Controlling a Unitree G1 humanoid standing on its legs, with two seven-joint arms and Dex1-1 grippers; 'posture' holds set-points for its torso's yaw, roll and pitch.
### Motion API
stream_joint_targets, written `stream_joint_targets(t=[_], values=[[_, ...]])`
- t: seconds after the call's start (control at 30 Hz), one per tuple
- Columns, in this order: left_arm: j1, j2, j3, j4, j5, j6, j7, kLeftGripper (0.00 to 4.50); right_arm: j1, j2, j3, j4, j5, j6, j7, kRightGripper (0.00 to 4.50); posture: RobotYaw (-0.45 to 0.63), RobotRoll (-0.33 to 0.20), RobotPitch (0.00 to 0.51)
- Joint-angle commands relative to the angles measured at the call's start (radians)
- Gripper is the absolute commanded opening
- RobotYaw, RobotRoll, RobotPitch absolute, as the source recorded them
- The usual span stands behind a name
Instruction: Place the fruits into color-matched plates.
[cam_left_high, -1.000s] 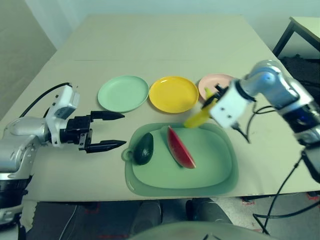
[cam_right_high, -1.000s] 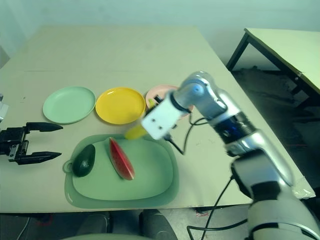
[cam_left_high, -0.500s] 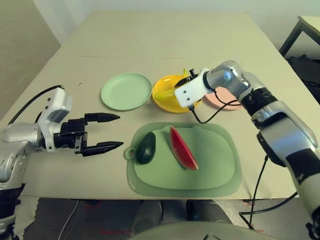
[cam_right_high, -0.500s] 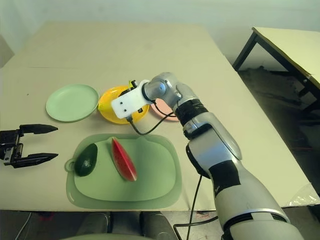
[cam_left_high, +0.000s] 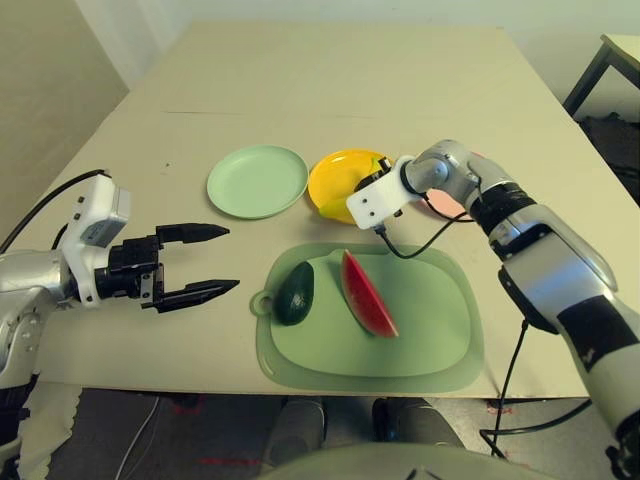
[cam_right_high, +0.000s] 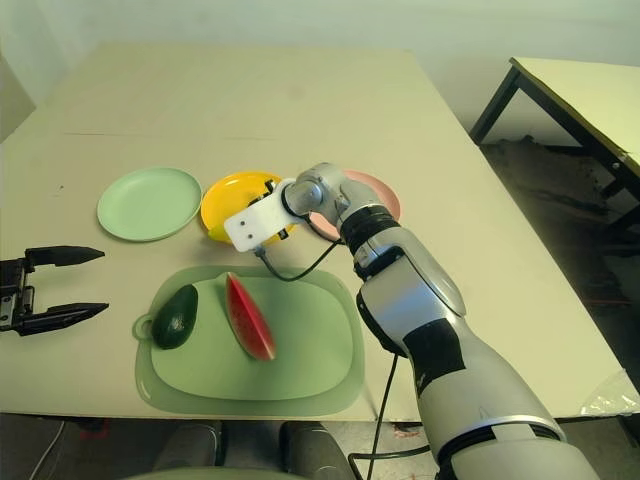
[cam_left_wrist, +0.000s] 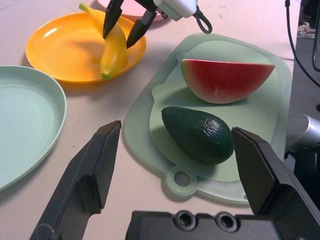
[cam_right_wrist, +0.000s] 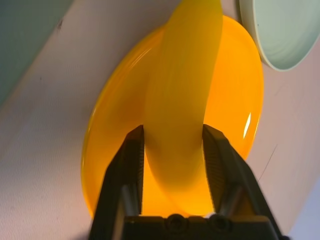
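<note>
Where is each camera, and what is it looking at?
Head eyes: look down at the table, both silver forearms showing.
Left wrist: past its open left gripper at the dark green oval avocado.
Right wrist: the right gripper straddles the curved yellow banana on the round yellow plastic plate.
Shared: banana and yellow plate.
</note>
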Motion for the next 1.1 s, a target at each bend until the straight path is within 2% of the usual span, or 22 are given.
stream_joint_targets(t=[0.03, 0.13, 0.17, 0.3, 0.4, 0.57, 0.7, 0.87, 1.1], values=[[-0.008, 0.008, -0.001, 0.004, -0.003, -0.001, -0.001, 4.50, -0.051, -0.020, -0.007, 0.010, -0.004, -0.014, -0.007, 3.30, 0.14, 0.000, 0.086], [-0.020, 0.008, -0.006, 0.015, 0.001, -0.008, -0.003, 4.50, -0.083, -0.047, -0.012, 0.010, -0.001, -0.033, -0.001, 4.38, 0.13, 0.000, 0.083], [-0.031, 0.008, -0.011, 0.023, 0.005, -0.012, -0.004, 4.50, -0.092, -0.060, -0.027, 0.003, 0.024, -0.044, 0.031, 4.45, 0.12, 0.000, 0.083], [-0.059, 0.008, -0.027, 0.045, 0.014, -0.023, -0.010, 4.50, -0.115, -0.115, -0.051, -0.036, 0.073, -0.111, 0.108, 4.45, 0.11, 0.000, 0.081], [-0.072, 0.010, -0.040, 0.059, 0.018, -0.029, -0.023, 4.50, -0.109, -0.180, -0.052, -0.121, 0.117, -0.243, 0.187, 4.45, 0.10, 0.000, 0.079], [-0.087, 0.013, -0.054, 0.084, 0.020, -0.033, -0.042, 4.50, -0.011, -0.325, 0.036, -0.468, 0.312, -0.472, 0.377, 4.45, 0.08, 0.000, 0.074], [-0.099, 0.018, -0.065, 0.101, 0.020, -0.029, -0.054, 4.50, 0.042, -0.400, 0.104, -0.734, 0.470, -0.455, 0.474, 4.45, 0.07, 0.000, 0.076], [-0.113, 0.023, -0.081, 0.097, 0.008, -0.012, -0.065, 4.50, 0.052, -0.383, 0.128, -0.892, 0.529, -0.372, 0.524, 4.45, 0.08, 0.000, 0.076], [-0.071, 0.052, -0.074, 0.047, -0.025, 0.030, -0.119, 4.50, 0.053, -0.316, 0.150, -0.918, 0.499, -0.340, 0.552, 4.45, 0.09, 0.000, 0.084]])
